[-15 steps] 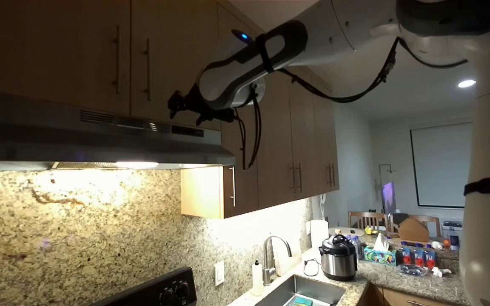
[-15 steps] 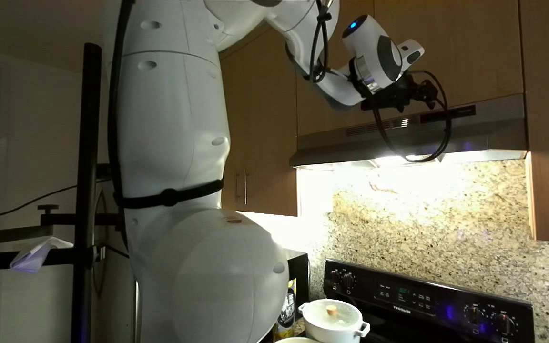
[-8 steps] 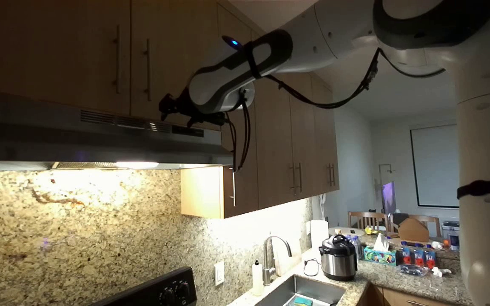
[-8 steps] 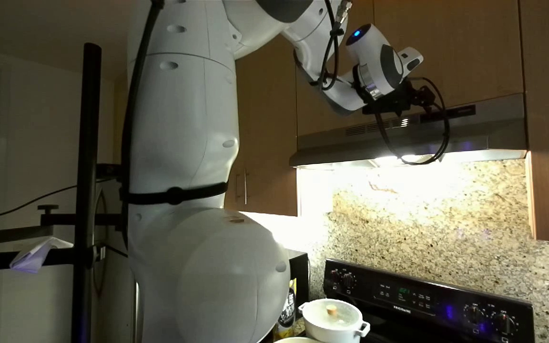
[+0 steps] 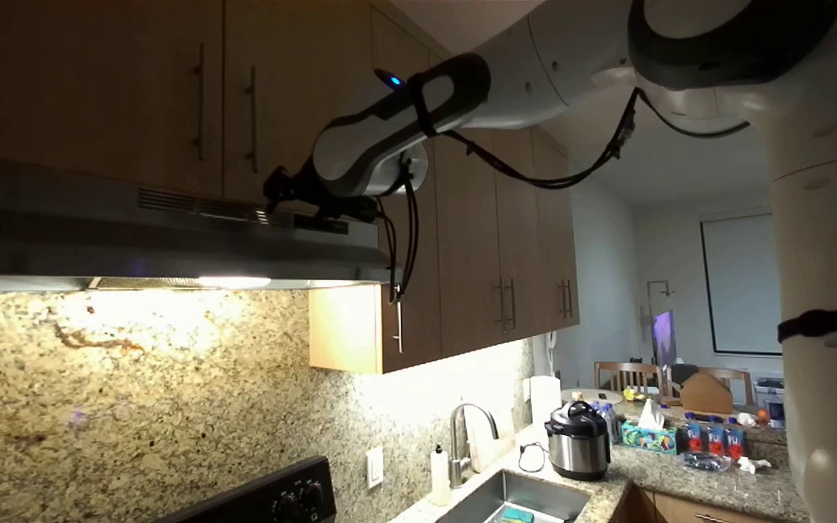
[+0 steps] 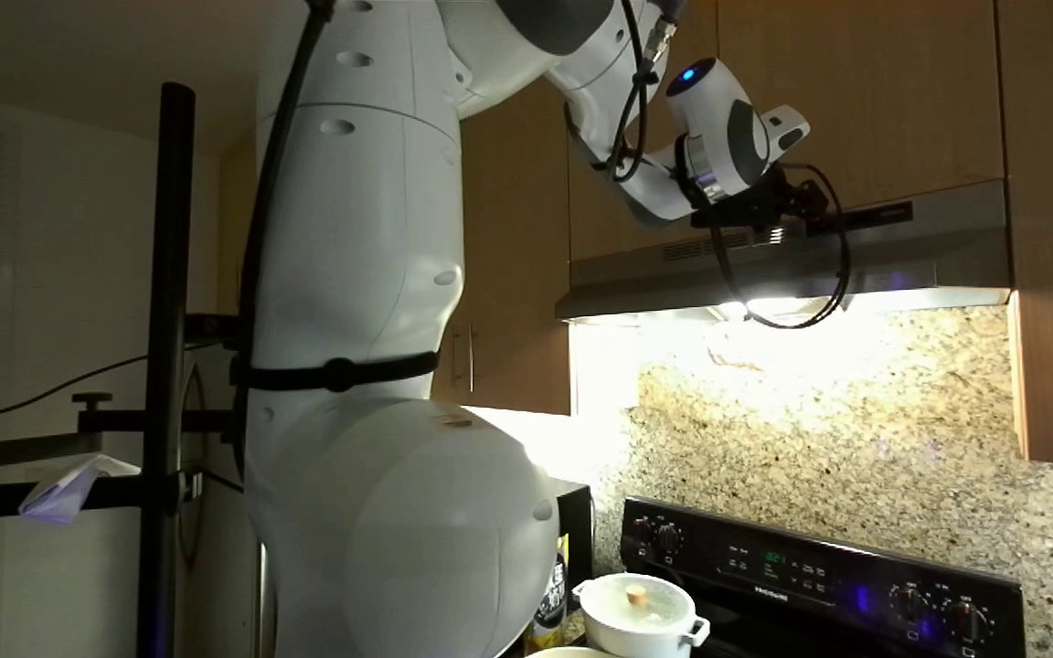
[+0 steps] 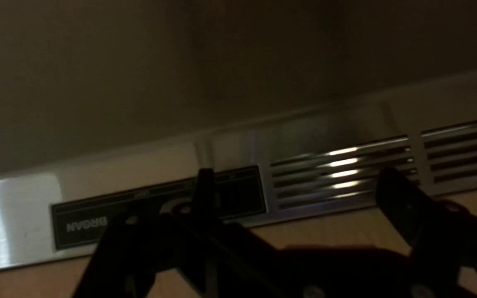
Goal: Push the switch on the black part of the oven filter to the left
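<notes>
Wrist view: we found the pincer (image 7: 296, 170) spread apart with nothing held, one tip in front of the black part (image 7: 151, 199), the other in front of the vents (image 7: 342, 174). In both exterior views the arm (image 6: 357, 247) had lowered over the last second, bringing the pincer down towards that part. We took it for the final approach, push likely still to come; contact we couldn't tell, nor make out the switch. The black part sat on the front of the oven filter (image 6: 947, 251), right of the vents, so left should have meant towards them.

On the granite surface (image 5: 738, 488) a pressure cooker (image 5: 578, 443) stood beside the sink (image 5: 546, 488); a white pot (image 6: 641, 620) sat near the stove panel (image 6: 819, 576). Cabinets (image 6: 856, 110) hung dim above the lit hood lamp (image 5: 233, 281).
</notes>
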`<state>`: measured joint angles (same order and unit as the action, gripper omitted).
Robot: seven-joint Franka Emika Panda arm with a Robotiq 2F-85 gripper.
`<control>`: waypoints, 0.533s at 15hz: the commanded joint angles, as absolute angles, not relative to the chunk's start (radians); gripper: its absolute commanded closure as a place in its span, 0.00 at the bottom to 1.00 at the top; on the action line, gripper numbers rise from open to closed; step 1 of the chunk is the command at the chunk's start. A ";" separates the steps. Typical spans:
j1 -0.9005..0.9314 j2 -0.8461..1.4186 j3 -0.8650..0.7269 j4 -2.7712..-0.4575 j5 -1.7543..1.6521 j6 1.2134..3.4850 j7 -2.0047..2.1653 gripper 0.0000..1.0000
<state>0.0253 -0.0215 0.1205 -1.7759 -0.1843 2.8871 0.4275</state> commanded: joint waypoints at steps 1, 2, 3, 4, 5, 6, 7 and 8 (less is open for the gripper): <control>0.037 0.012 0.123 -1.733 -0.110 2.878 0.349 0.00; 0.036 0.016 0.123 -1.725 -0.101 2.878 0.340 0.00; 0.033 0.020 0.121 -1.717 -0.104 2.880 0.339 0.00; 0.030 0.020 0.118 -1.710 -0.107 2.881 0.339 0.00; 0.027 0.020 0.116 -1.704 -0.108 2.880 0.337 0.00; 0.024 0.020 0.113 -1.697 -0.114 2.879 0.338 0.00; 0.023 0.022 0.111 -1.690 -0.114 2.878 0.333 0.00; 0.024 0.026 0.110 -1.682 -0.107 2.875 0.325 0.00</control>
<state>0.0289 0.0131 0.1113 -1.7134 -0.1393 2.8867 0.3890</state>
